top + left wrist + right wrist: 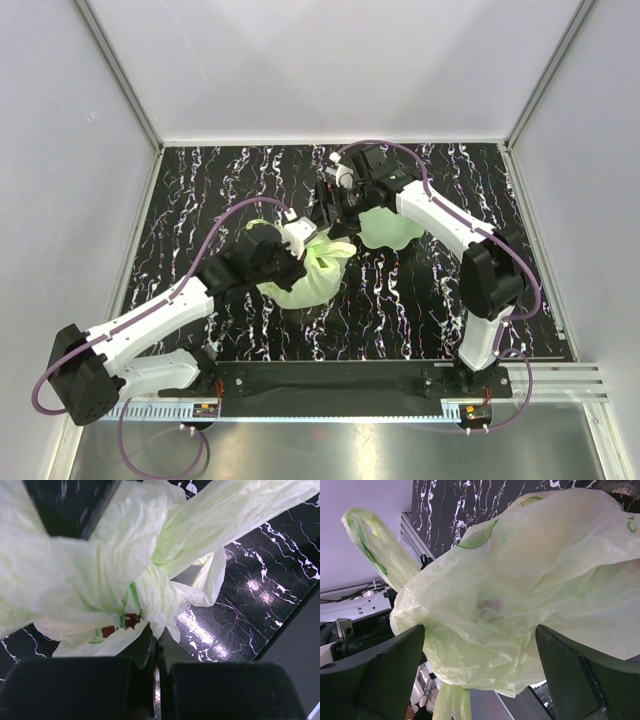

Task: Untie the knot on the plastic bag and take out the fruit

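The bag [305,278] lies near the middle of the desk [200,190], a little toward the left edge, and is tied shut. The knot [142,587] sits on its upper side, a tight twisted bunch of pale plastic. One broad handle runs away from it toward the far right corner.

The left arm reaches in from the near left corner. In its wrist view the left gripper [156,647] is closed, its two dark fingers [100,690] pressed almost together. A fold of the bag just under the knot comes down to their tips and seems to be pinched there.

Through the thin plastic beside that fold shows a red piece [132,620] of the fruit, with a bit of green next to it. The other pieces cannot be made out.

The right arm comes from the near right corner and bends back over the centre. The right gripper [480,630] is wide open, and the crinkled bag fills the space between its fingers [390,675]. Whether they touch the plastic cannot be told.

A green dish [392,232] lies just beside the bag, on the far right of it, partly under the right arm.
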### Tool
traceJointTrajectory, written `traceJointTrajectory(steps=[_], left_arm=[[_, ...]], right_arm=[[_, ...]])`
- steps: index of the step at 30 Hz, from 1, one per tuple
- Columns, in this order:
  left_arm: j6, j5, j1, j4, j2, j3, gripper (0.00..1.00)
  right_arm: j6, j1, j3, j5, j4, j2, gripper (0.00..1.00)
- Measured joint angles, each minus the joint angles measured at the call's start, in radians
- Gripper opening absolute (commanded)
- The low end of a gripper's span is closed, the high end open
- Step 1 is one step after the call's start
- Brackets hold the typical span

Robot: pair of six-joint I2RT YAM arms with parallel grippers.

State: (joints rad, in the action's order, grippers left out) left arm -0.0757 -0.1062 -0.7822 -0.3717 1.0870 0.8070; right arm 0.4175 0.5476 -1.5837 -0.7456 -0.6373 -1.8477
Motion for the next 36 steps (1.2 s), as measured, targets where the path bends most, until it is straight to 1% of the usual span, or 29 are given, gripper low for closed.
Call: traceJointTrajectory(steps=[1,2,3,4,5,10,13,15,18,22,25,30,31,32,33,34,36], left_arm=[[0.0,0.001,0.0,0.0,0.001,0.0,0.0],[0.0,0.004,0.0,-0.001,0.001,0.0,0.0],[0.0,0.008,0.0,0.0,0.001,0.0,0.0],[0.0,0.013,0.0,-0.001,0.001,0.0,0.0],[-0.001,0.023,0.0,-0.001,0.001,0.0,0.0],[-0.004,0.098,0.0,-0.012,-0.005,0.0,0.0],[-0.008,0.166,-0.001,-0.033,-0.027,0.0,0.0],[-0.014,0.241,-0.002,-0.048,-0.051,0.0,0.0],[-0.027,0.375,0.008,-0.072,-0.093,0.0,0.0],[-0.03,0.492,0.08,-0.101,-0.138,0.001,0.0],[-0.03,0.528,0.166,-0.106,-0.15,0.01,0.0],[-0.034,0.558,0.272,-0.054,-0.149,0.023,0.0],[-0.039,0.56,0.289,-0.034,-0.149,0.023,0.0],[-0.042,0.56,0.302,-0.01,-0.15,0.021,0.0],[-0.048,0.558,0.312,0.032,-0.154,0.013,0.0],[-0.052,0.554,0.32,0.074,-0.164,-0.001,0.0],[-0.063,0.523,0.331,0.16,-0.206,-0.051,0.04]], right_arm=[[0.0,0.008,0.0,0.0,0.001,-0.002,0.96],[0.0,0.01,0.0,-0.001,0.003,-0.002,0.87],[-0.002,0.011,0.002,-0.003,0.008,-0.001,0.54],[-0.006,0.011,0.007,-0.007,0.021,-0.001,0.15],[-0.003,0.01,0.014,-0.009,0.031,-0.001,0.0],[0.022,0.009,0.058,0.008,0.043,0.003,0.0],[0.04,0.008,0.069,0.062,0.043,0.014,0.0],[0.069,0.002,0.085,0.114,0.056,0.039,0.0],[0.142,-0.026,0.156,0.174,0.109,0.112,0.0],[0.238,-0.101,0.247,0.246,0.182,0.213,0.0],[0.276,-0.132,0.275,0.285,0.212,0.249,0.0],[0.314,-0.136,0.331,0.317,0.258,0.282,0.01],[0.319,-0.138,0.346,0.32,0.262,0.288,0.02],[0.322,-0.14,0.359,0.325,0.267,0.294,0.08],[0.324,-0.143,0.373,0.329,0.275,0.3,0.18],[0.327,-0.145,0.385,0.335,0.28,0.306,0.32],[0.327,-0.151,0.399,0.333,0.286,0.312,0.55]])
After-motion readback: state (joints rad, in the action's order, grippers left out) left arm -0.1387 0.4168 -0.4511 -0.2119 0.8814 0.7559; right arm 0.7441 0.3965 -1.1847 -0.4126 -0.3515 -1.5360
